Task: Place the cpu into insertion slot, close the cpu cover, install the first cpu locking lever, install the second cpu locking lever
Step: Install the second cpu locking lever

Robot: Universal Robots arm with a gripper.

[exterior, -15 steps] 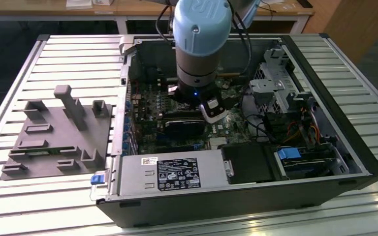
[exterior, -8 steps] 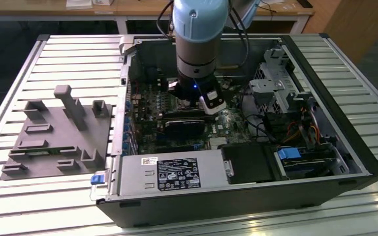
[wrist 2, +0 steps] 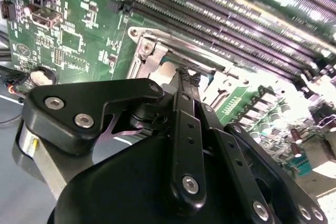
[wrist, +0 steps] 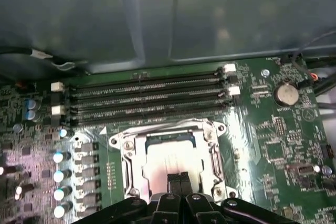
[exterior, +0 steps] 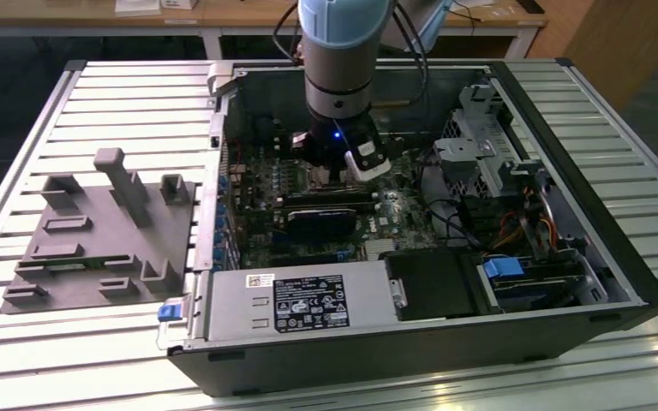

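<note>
The cpu point(wrist: 169, 162) lies flat in the insertion slot point(wrist: 170, 163), its pale metal top showing through the square window of the cpu cover point(wrist: 137, 153), which is folded down over it. In the first wrist view the gripper point(wrist: 179, 178) stands right over the edge of the chip nearest the arm — its two black fingertips point(wrist: 173, 180) are pressed together side by side, with no gap between them and nothing held, and they meet or all but meet the metal top; actual contact cannot be told. In the second wrist view the gripper point(wrist 2: 185, 75) shows the same closed pair of tips reaching down to the socket frame point(wrist 2: 152, 51).

Just beyond the jaws, past the far edge of the cover, run the long black memory slots point(wrist: 147, 95), lying crosswise to the fingers. To one side of the jaws stands a row of silver-topped capacitors point(wrist: 59, 176); to the other side, further off on the green motherboard point(wrist: 273, 140), sits a round coin battery point(wrist: 286, 94).

In the exterior view the arm point(exterior: 338, 77) comes straight down into the open computer case point(exterior: 421, 360), the gripper point(exterior: 331, 175) low over the board. Well away from the jaws, outside the case toward the exterior view's left, a grey fixture block point(exterior: 95, 231) rests on the slatted table point(exterior: 32, 137).
</note>
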